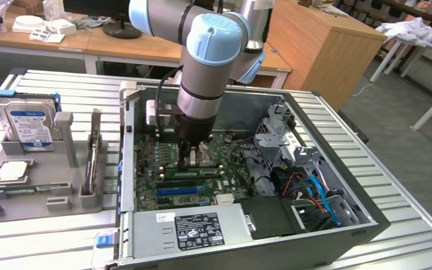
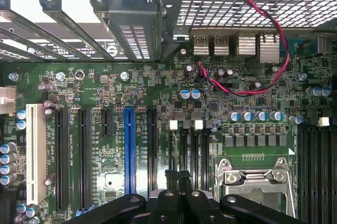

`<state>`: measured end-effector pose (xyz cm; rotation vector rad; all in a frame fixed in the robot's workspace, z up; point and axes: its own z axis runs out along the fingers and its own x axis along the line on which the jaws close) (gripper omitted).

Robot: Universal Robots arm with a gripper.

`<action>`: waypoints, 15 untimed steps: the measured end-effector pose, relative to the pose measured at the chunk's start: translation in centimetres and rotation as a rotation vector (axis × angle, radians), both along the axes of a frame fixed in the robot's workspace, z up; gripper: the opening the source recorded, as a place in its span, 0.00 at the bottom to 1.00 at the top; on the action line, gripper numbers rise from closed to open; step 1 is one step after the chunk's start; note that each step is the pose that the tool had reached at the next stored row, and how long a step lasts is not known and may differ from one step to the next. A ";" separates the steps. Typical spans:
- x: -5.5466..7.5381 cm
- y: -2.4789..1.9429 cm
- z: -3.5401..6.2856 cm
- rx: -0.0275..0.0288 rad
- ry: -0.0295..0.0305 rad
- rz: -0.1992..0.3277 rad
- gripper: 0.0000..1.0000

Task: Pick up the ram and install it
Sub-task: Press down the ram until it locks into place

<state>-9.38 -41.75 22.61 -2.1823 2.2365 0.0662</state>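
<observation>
My gripper [image 1: 193, 156] hangs inside the open computer case, low over the motherboard [image 1: 163, 154]. In the wrist view its dark fingers [image 2: 169, 195] are pressed together, shut, with nothing visible between them. They hover over the black memory slots with white clips [image 2: 185, 145], which sit beside the metal processor socket [image 2: 253, 176]. A thin green stick, which looks like the ram [image 1: 27, 191], lies in the grey holder [image 1: 51, 180] outside the case at the exterior view's left, well away from the gripper.
A blue-framed hard drive [image 1: 30, 121] stands upright in the holder. A long blue slot [image 2: 129, 150] and a white slot [image 2: 33, 150] lie beside the memory slots. The power supply [image 1: 201, 228], coloured cables [image 1: 314, 191] and the case walls crowd the space around the arm.
</observation>
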 end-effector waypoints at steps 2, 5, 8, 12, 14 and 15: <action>0.0 0.00 -0.01 -0.0001 0.0001 0.000 0.11; 0.0 -0.02 -0.09 -0.0001 -0.0002 0.000 0.11; 0.0 -0.05 -0.19 0.0001 -0.0007 0.000 0.11; 0.0 -0.07 -0.27 0.0003 -0.0013 0.000 0.11; 0.0 -0.07 -0.28 0.0004 -0.0014 0.000 0.11; 0.0 -0.07 -0.28 0.0004 -0.0014 0.000 0.11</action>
